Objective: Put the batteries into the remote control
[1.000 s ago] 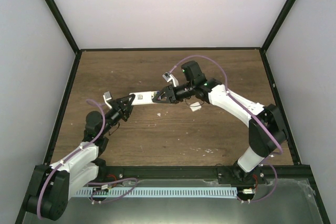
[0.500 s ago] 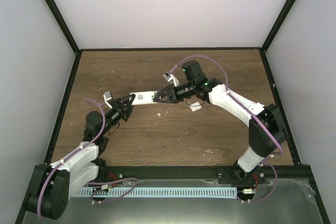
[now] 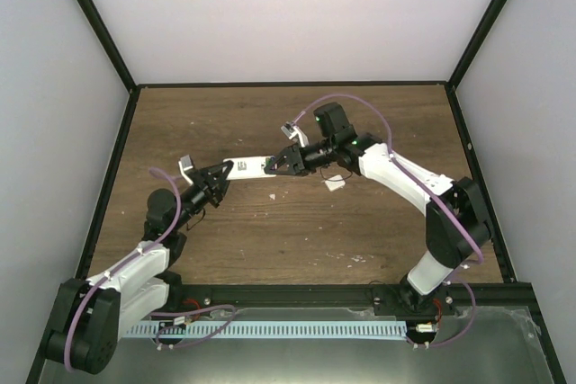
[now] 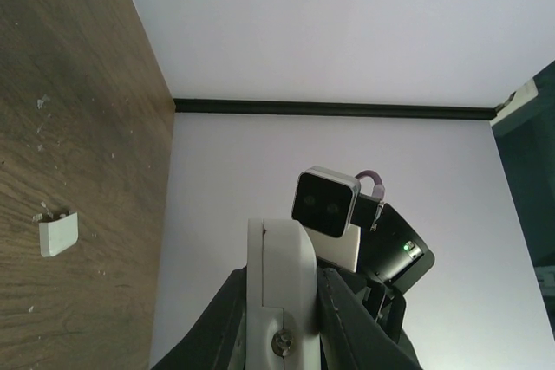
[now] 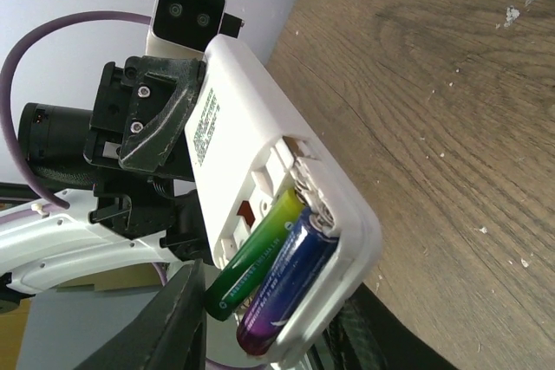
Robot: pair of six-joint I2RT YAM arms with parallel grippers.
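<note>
In the left end effector [image 3: 223, 173] sits the remote control [image 3: 254, 166].

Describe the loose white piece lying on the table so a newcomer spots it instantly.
On the wooden table, find the middle, where the left pincer holds the long white remote control toward the right arm. Just right of it, beside that arm, lies the small white square piece. Unlike the remote, it is squarish, far shorter, flat on the wood and ungripped.

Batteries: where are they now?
Right wrist view: the green battery and purple-blue battery lie side by side in the open compartment of the remote control, held by the left gripper.
</note>
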